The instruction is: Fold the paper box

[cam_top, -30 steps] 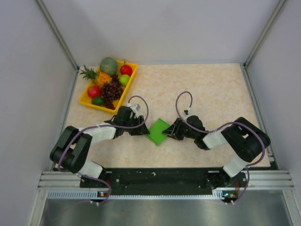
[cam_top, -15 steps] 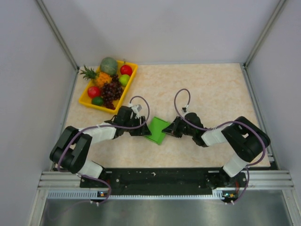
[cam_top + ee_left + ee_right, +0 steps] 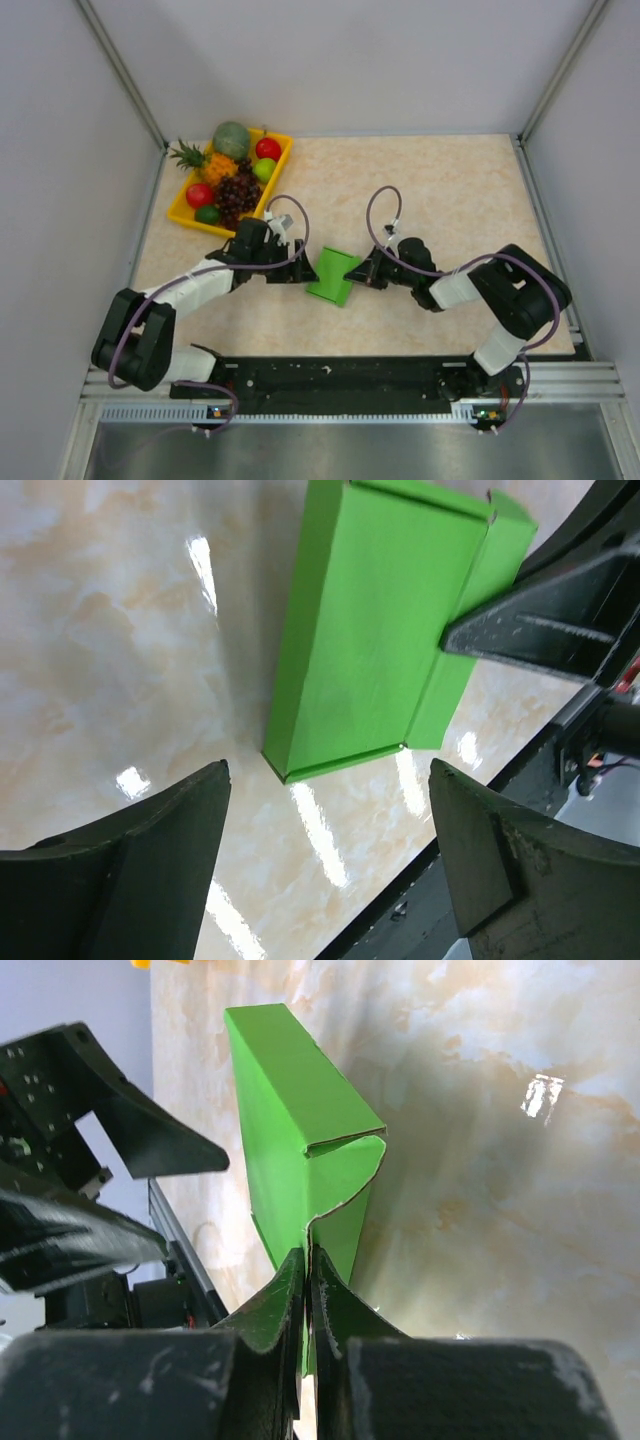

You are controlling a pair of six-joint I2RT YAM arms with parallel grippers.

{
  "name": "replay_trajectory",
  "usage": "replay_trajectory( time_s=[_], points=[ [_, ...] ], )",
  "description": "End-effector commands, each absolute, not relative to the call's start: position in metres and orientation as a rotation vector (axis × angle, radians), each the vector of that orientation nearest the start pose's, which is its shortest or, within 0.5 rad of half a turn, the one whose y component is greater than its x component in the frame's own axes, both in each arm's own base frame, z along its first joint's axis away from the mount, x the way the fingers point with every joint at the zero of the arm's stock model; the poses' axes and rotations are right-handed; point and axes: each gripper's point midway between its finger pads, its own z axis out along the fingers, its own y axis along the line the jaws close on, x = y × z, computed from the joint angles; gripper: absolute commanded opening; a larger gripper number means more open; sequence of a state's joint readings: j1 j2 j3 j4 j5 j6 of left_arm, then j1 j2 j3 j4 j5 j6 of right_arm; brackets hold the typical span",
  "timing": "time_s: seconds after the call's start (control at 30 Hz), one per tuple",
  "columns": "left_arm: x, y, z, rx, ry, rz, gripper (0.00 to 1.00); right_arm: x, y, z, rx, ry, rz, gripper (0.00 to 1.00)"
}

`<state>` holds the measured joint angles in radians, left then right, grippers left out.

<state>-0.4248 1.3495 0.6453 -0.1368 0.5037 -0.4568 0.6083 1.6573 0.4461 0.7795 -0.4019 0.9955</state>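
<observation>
The green paper box (image 3: 333, 276) lies mid-table as a partly folded flat rectangle, with one long side wall raised. In the left wrist view the paper box (image 3: 370, 630) sits just beyond my left gripper (image 3: 328, 780), whose jaws stand wide apart and touch nothing. From above, the left gripper (image 3: 298, 272) is at the box's left edge. My right gripper (image 3: 362, 277) is at the box's right end. The right wrist view shows the right gripper (image 3: 307, 1255) shut on a curved end flap of the paper box (image 3: 290, 1090).
A yellow tray (image 3: 281, 165) with several fruits stands at the back left of the table. The black front rail (image 3: 330, 375) runs along the near edge. Grey walls enclose the left, right and back sides.
My right gripper has closed on the box's end flap. My left gripper has opened wider and risen a little at the box's left edge. The box shifted slightly.
</observation>
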Motion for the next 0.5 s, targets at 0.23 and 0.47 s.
replay_trajectory(
  time_s=[0.23, 0.47],
  points=[
    [0.293, -0.248, 0.08, 0.356, 2.361, -1.188, 0.93, 0.25, 0.303, 0.071, -0.061, 2.151, 1.453, 0.0],
    [0.293, -0.272, 0.084, 0.404, 2.21, -1.455, 0.98, 0.25, 0.306, 0.075, -0.097, 2.127, 1.513, 0.0]
  ],
)
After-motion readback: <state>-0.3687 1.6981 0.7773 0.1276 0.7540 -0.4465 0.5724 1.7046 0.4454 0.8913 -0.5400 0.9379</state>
